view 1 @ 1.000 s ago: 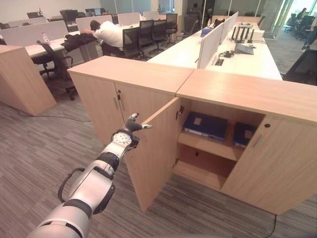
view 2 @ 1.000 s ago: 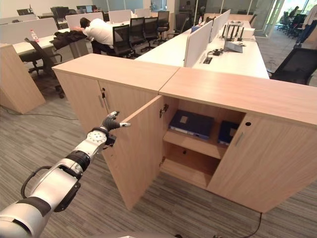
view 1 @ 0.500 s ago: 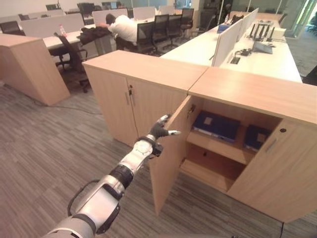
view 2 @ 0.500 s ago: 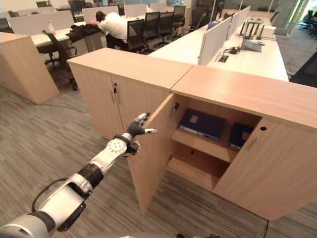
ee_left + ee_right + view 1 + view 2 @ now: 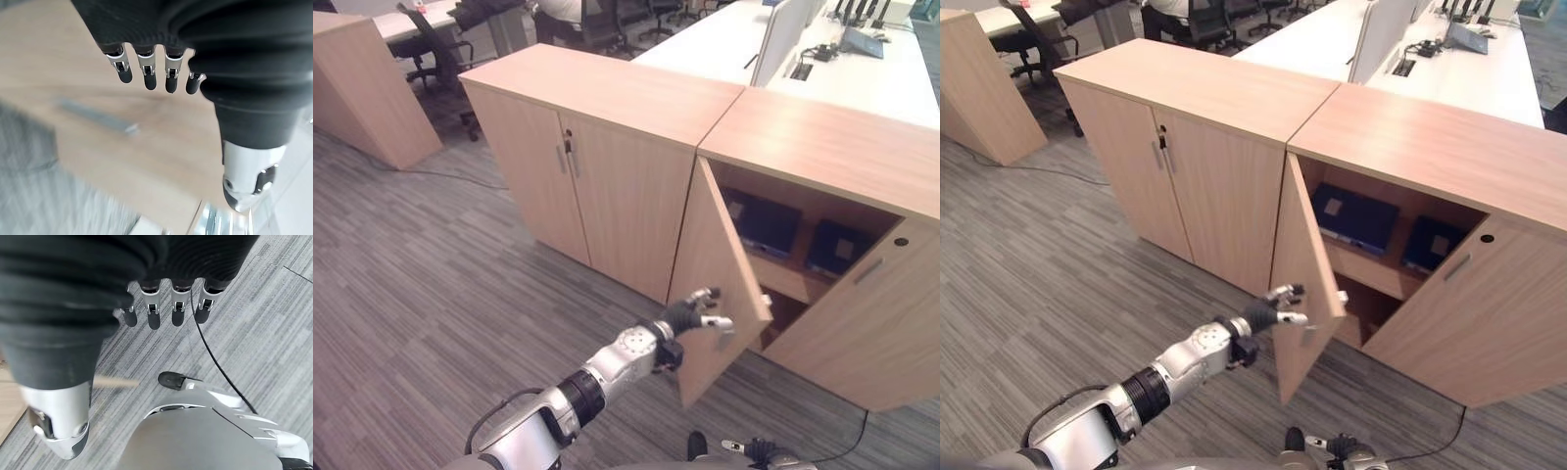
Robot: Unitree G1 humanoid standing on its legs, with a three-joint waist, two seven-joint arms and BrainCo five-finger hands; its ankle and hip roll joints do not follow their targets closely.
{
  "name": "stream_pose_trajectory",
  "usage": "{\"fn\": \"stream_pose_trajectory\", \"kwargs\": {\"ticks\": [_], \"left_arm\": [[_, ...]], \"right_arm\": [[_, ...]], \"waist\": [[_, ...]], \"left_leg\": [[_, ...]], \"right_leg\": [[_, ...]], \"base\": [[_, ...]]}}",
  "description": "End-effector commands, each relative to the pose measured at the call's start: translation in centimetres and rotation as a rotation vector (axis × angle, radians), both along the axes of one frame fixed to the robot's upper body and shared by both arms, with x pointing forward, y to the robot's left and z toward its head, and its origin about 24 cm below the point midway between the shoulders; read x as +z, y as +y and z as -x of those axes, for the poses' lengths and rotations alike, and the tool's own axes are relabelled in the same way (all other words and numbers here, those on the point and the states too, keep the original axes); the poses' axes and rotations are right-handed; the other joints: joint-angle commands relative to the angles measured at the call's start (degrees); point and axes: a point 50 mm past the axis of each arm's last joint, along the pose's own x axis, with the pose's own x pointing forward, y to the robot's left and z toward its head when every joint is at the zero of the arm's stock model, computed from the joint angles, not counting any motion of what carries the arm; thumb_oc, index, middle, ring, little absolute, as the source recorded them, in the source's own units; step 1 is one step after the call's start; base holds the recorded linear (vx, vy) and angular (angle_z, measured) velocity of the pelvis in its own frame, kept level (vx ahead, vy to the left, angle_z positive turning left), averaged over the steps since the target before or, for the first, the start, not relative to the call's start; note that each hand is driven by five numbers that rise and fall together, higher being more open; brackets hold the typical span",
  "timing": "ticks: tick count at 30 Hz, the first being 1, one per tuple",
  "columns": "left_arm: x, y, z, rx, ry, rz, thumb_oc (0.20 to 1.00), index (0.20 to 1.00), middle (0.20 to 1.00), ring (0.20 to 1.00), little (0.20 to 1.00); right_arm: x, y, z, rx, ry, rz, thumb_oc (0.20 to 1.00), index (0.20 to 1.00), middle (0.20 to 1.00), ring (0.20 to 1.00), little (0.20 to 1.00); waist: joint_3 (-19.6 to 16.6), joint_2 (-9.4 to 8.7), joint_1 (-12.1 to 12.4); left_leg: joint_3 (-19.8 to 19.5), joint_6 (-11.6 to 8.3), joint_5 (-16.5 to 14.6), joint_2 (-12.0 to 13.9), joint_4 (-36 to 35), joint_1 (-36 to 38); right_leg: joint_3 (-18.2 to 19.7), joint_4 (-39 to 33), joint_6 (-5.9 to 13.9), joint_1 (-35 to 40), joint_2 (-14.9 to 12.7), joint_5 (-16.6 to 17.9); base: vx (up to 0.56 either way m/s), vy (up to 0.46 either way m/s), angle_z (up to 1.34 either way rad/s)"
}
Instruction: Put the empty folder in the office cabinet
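The office cabinet has its left door swung partway out, the right door closed. Two dark blue folders lie on the upper shelf inside. My left hand is stretched out at the outer face of the half-open door, near its free edge, with straight fingers holding nothing. In the left wrist view the fingers hover just off the wood by the metal door handle. My right hand hangs over the carpet with relaxed fingers and is empty.
A second cabinet with both doors closed adjoins on the left. Another wooden unit stands at the far left. White desks and office chairs lie behind. Grey carpet stretches in front.
The camera has shifted. The open door has swung from wide open toward closed, and my left hand has travelled right and down along with its outer face.
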Motion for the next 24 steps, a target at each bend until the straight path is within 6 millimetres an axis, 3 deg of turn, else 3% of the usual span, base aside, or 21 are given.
{"fn": "stream_pose_trajectory", "kwargs": {"ticks": [1,4,13,17,24], "left_arm": [[4.3,-3.2,-0.3,-0.046,-0.044,0.22,1.0,1.0,1.0,1.0,1.0],[5.1,-3.3,-0.3,-0.056,-0.057,0.247,1.0,1.0,1.0,1.0,1.0],[3.9,-2.6,-0.9,-0.004,-0.051,0.193,1.0,1.0,1.0,1.0,1.0],[2.5,-1.2,-1.3,0.044,-0.035,0.141,1.0,1.0,1.0,1.0,1.0],[-2.3,2.4,-1.0,0.154,0.072,-0.008,1.0,1.0,1.0,1.0,1.0]], "right_arm": [[-0.2,0.5,0.1,-0.006,0.048,0.012,1.0,1.0,1.0,1.0,1.0],[-0.2,0.6,0.3,-0.009,0.048,0.008,1.0,1.0,1.0,1.0,1.0],[-0.3,0.7,0.7,0.012,0.062,0.01,1.0,1.0,1.0,1.0,1.0],[-0.4,0.6,0.8,0.023,0.069,0.012,1.0,1.0,1.0,1.0,1.0],[-0.4,0.3,1.4,0.053,0.099,0.017,1.0,1.0,1.0,1.0,1.0]], "waist": [[-1.17,-0.22,-0.57],[-1.14,-0.26,-0.57],[-1.2,-0.48,-0.55],[-1.16,-0.55,-0.41],[-1.15,-0.31,-0.27]], "left_leg": [[-6.5,1.32,-2.4,1.26,0.17,-2.12],[-6.69,1.29,-2.47,1.23,0.17,-2.23],[-6.45,1.1,-2.41,1.58,0.17,-2.18],[-6.13,0.86,-2.23,1.99,0.17,-2.11],[-5.59,-0.02,-1.74,3.22,0.17,-1.8]], "right_leg": [[-2.49,0.02,3.64,2.1,-1.72,-3.21],[-2.67,0.02,3.64,2.1,-1.73,-3.37],[-2.71,0.02,3.39,2.04,-1.31,-3.85],[-2.51,0.02,3.16,2.02,-0.94,-4.12],[-2.44,0.02,2.55,2.4,0.16,-5.12]], "base": [[0.0,0.0,0.0],[0.0,-0.011,0.04],[0.0,-0.001,0.0],[0.0,-0.026,0.0],[0.0,-0.055,-0.02]]}}
